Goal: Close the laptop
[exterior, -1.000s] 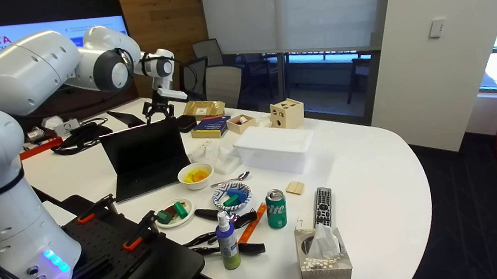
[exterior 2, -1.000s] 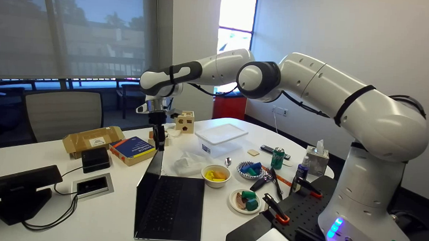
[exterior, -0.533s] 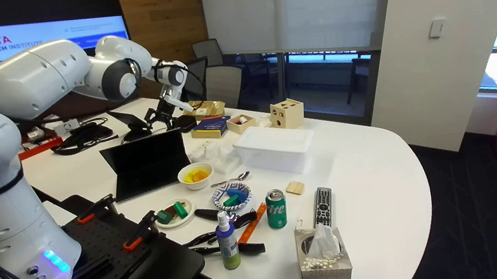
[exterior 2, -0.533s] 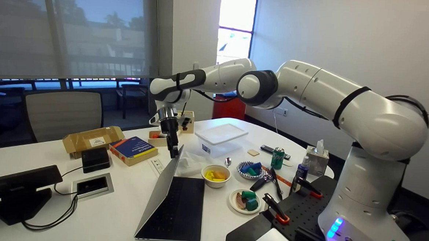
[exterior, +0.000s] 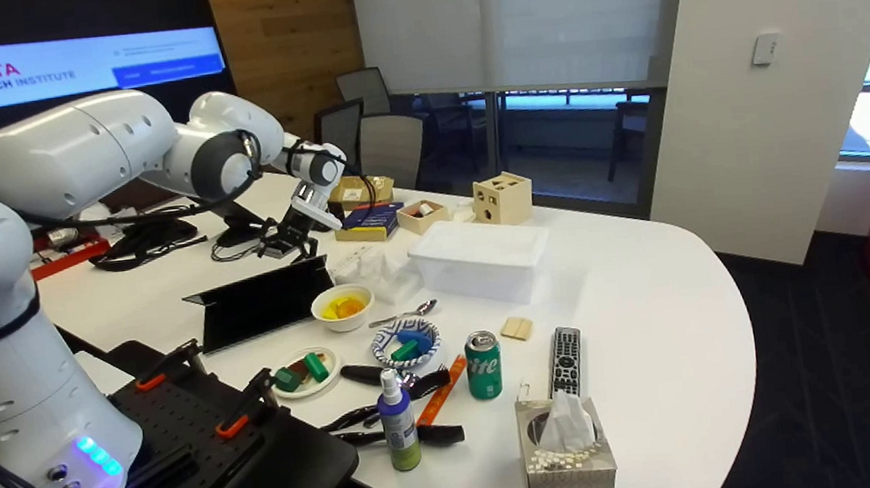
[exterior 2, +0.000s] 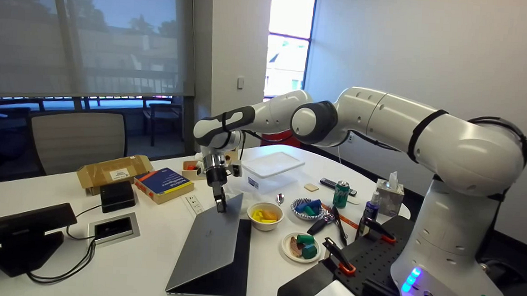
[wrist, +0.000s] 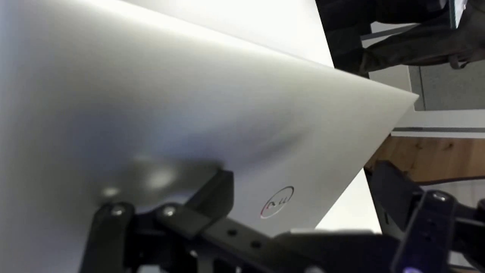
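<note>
White table (exterior 2: 117,271): crowded with many small things set around the laptop (exterior 2: 211,242).
Bowl of yellow bits (exterior 2: 265,226): placed right by a front corner of the laptop; whether the two touch cannot be told.
Crumpled white thing (exterior: 383,274): set near the bowl, beside the clear box with a white lid (exterior: 477,264).
Small plate (exterior 2: 286,251): topped with green and brown pieces and set near the laptop's front side.
Blue book (exterior 2: 162,183): laid by a brown cardboard box (exterior 2: 115,174), with a strip of sockets (exterior 2: 193,204) between book and laptop.
Gripper (wrist: 303,172): its fingers (wrist: 216,195) are spread wide apart, and the laptop's silver back is seen between them in the wrist view. That back is touched, or nearly touched, by one finger; which of these cannot be told.
Laptop: found under the gripper, its dark base laid flat on the table. Its screen half is tipped partway down over the base, and the gripper is held at the back of it, toward the end by the bowl.
</note>
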`<state>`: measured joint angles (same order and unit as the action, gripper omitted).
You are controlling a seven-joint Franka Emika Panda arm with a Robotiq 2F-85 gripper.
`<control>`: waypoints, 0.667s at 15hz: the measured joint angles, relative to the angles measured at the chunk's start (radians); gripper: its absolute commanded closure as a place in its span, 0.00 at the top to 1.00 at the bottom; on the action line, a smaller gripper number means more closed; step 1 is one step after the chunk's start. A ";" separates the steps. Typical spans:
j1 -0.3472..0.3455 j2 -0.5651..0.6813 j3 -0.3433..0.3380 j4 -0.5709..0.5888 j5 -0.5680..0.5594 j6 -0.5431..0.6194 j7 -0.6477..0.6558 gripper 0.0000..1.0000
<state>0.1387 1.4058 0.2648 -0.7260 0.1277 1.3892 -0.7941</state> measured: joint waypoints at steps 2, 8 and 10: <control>-0.004 0.028 -0.002 -0.006 0.006 0.013 0.060 1.00; -0.011 0.074 -0.025 -0.041 0.036 0.104 0.194 1.00; -0.012 0.074 -0.032 -0.062 0.046 0.138 0.224 1.00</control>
<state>0.1265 1.4802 0.2327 -0.7876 0.1735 1.5273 -0.5703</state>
